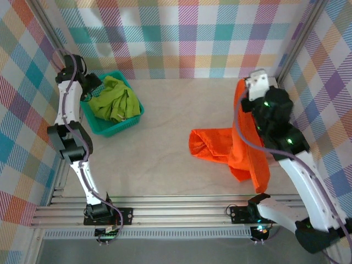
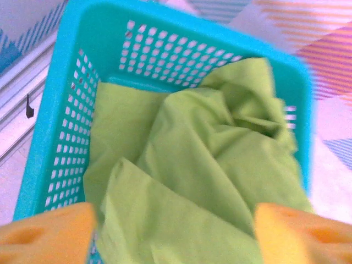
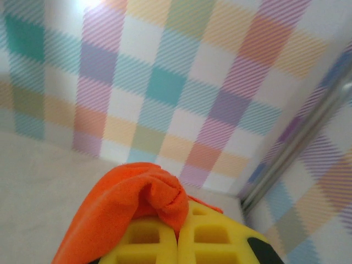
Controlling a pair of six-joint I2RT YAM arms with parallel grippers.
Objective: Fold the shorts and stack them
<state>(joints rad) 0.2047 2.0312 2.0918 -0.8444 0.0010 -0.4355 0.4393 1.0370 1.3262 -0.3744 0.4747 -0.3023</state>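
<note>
Orange shorts (image 1: 220, 146) hang from the right gripper (image 1: 248, 91), lifted at one end. The cloth falls in a long drape down the front of the right arm, and its lower part lies spread on the table (image 1: 181, 110), right of centre. The right arm rises from its base at the near edge and stretches forward along the right side, with its wrist raised near the back corner. In the right wrist view the two yellow pads of the right gripper (image 3: 177, 234) are pressed together with a bunched fold of the orange shorts (image 3: 132, 203) pinched between them. The checked wall (image 3: 165, 82) stands beyond. Lime green shorts (image 1: 113, 102) lie crumpled in the teal mesh basket (image 1: 113, 132), at the far left of the table against the wall. The left arm climbs steeply from its base, bends at the elbow beside the basket and reaches up and over. Its wrist is turned down, so the left gripper (image 1: 94, 88) hangs above the basket's back corner. In the left wrist view the left gripper (image 2: 176, 242) has its pads (image 2: 49, 236) spread wide apart and clasps nothing. Below them the lime green shorts (image 2: 192, 165) lie in loose folds inside the basket (image 2: 71, 137).
</note>
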